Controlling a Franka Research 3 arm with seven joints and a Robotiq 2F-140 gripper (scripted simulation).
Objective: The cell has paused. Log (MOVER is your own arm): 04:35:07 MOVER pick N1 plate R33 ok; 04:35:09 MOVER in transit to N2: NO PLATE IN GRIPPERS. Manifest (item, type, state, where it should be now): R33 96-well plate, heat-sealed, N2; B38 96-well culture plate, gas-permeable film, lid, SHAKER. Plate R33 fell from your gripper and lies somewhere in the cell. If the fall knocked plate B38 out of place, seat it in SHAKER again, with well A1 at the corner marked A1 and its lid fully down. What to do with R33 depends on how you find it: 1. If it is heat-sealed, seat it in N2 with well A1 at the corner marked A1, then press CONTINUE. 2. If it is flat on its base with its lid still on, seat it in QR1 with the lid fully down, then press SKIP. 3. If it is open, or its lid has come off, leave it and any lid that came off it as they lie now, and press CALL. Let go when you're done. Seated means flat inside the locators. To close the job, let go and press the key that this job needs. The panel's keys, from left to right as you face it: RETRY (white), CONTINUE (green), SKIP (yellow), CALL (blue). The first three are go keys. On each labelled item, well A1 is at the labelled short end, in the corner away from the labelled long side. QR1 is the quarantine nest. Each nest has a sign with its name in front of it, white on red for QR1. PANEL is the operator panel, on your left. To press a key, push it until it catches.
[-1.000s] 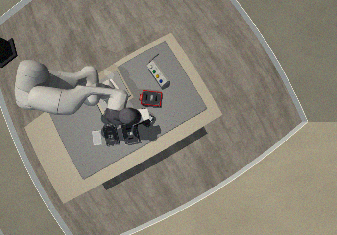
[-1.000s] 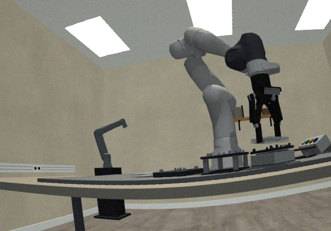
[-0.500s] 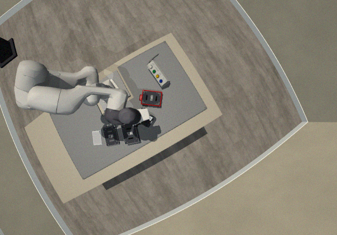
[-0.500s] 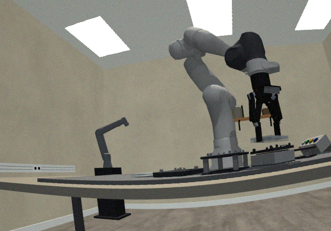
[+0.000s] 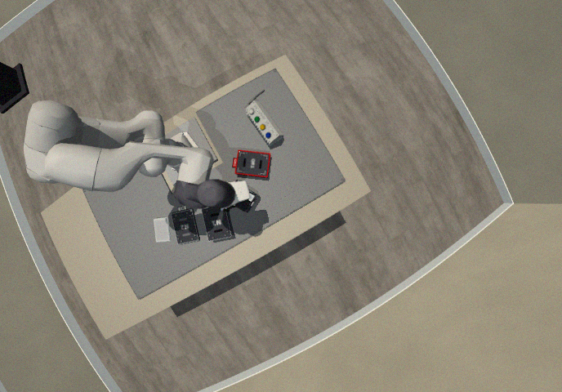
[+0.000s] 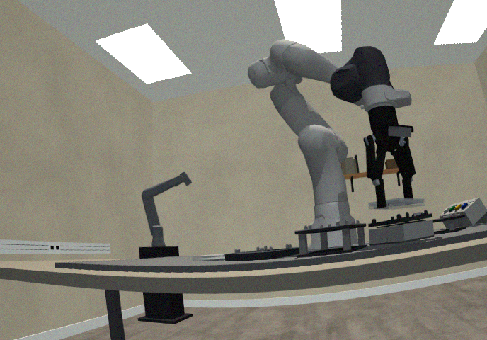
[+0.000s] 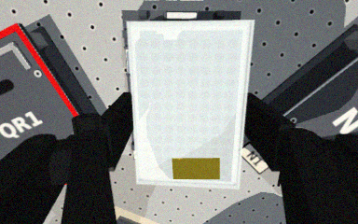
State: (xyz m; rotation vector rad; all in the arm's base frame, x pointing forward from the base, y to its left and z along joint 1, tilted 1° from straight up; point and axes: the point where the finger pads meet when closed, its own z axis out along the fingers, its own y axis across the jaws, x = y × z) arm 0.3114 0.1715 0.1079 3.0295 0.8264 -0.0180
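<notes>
My gripper (image 6: 393, 197) is shut on a thin, clear rectangular plate (image 6: 396, 200) with an olive label at one short end (image 7: 196, 168). The fingers grip its two long sides in the wrist view (image 7: 187, 126). I hold it level, a little above the grey SHAKER block (image 6: 402, 231), whose dark top shows its locators. What lies under the plate is mostly hidden; only a dark frame edge (image 7: 181, 14) shows. A white flat plate (image 5: 161, 229) lies on the mat beside two dark nests (image 5: 185, 224) (image 5: 217, 223). The N1 nest (image 7: 349, 117) is to the right.
The red-edged QR1 nest (image 5: 252, 163) (image 7: 18, 93) is close on the left of the held plate. The operator panel (image 5: 264, 123) (image 6: 464, 210) with its coloured keys stands beyond it. A raised nest on posts (image 6: 330, 236) stands near my arm's base.
</notes>
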